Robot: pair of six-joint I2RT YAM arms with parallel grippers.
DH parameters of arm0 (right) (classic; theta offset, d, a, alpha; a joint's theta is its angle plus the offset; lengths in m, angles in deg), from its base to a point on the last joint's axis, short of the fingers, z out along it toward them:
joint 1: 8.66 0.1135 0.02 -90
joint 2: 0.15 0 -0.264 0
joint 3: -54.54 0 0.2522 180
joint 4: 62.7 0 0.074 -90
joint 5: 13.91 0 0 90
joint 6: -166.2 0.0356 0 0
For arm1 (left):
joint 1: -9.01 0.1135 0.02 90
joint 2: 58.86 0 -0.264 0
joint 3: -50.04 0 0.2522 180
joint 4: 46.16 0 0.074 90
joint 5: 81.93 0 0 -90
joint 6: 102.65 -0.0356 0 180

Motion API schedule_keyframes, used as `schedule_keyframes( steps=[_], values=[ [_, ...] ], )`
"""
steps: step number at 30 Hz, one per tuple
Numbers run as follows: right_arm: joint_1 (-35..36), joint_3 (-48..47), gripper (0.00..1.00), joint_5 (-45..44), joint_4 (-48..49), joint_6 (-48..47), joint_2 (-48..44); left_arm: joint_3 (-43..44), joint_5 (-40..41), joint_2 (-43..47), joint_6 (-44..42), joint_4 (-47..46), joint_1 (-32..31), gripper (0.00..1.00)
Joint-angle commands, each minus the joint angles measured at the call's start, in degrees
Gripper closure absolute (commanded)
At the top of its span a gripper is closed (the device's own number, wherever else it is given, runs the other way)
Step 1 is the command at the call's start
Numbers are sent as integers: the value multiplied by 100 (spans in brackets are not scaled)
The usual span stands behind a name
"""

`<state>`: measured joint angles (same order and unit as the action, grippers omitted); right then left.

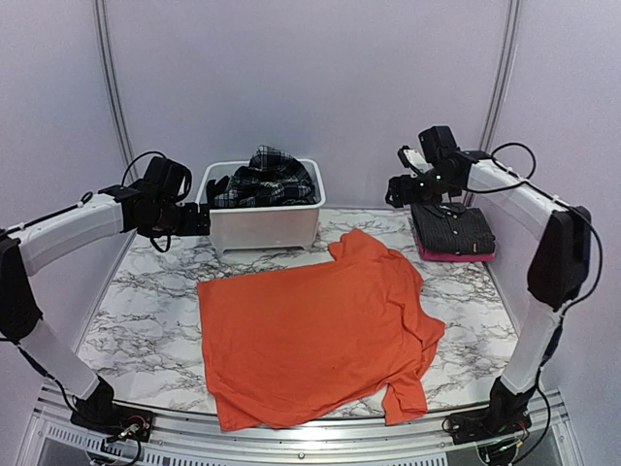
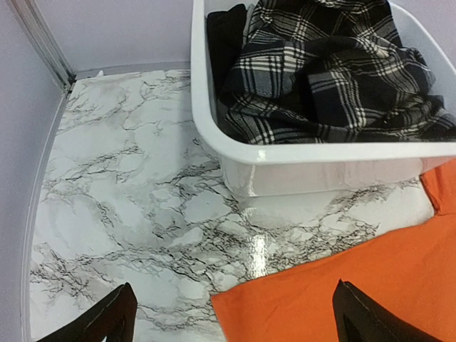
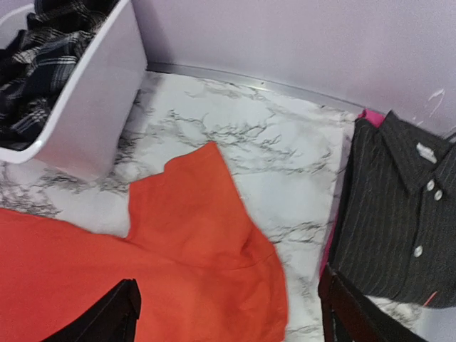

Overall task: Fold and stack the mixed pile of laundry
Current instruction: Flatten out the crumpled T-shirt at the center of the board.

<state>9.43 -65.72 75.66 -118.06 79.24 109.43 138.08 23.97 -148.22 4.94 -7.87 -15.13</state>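
A large orange T-shirt [image 1: 315, 330] lies spread flat across the middle of the marble table; it also shows in the left wrist view [image 2: 356, 292] and the right wrist view [image 3: 178, 249]. A black-and-white plaid skirt [image 1: 267, 180] and a dark cloth piece [image 2: 226, 35] sit in the white tub [image 1: 262, 228]. A folded dark striped shirt [image 1: 451, 228] rests on a pink garment [image 1: 456, 256] at the back right. My left gripper [image 1: 199, 221] hovers open and empty left of the tub [image 2: 231, 317]. My right gripper [image 1: 400, 189] hovers open and empty above the table's back right [image 3: 228, 313].
The tub [image 2: 320, 167] stands at the back centre against the pale wall. A metal rail [image 1: 291, 432] runs along the table's near edge. Bare marble [image 1: 146, 311] shows left of the T-shirt.
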Motion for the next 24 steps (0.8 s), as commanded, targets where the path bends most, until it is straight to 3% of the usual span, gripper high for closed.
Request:
schedule_keyframes(
  steps=[1, 6, 11, 14, 17, 24],
  values=[
    [22, 1842, 20, 1350, 545, 663, -1121, -742, -811, 466, 96, -172, -236, 1],
    [204, 3178, 27, 1685, 953, 951, -1435, -1683, -1286, 524, 307, -401, -557, 8],
    [235, 3622, 34, 1769, 1139, 1052, -1277, -1995, -1538, 126, 650, -727, -557, 28],
    [239, 3750, 35, 1817, 1225, 1062, -1115, -1945, -1399, -307, 705, -768, -552, 39],
    [231, 3789, 35, 1795, 1216, 1068, -984, -1799, -1214, -907, 652, -776, -504, 44],
    [-18, 3609, 37, 1653, 881, 996, -943, -997, -645, -2071, 398, -425, 11, 63]
  ],
)
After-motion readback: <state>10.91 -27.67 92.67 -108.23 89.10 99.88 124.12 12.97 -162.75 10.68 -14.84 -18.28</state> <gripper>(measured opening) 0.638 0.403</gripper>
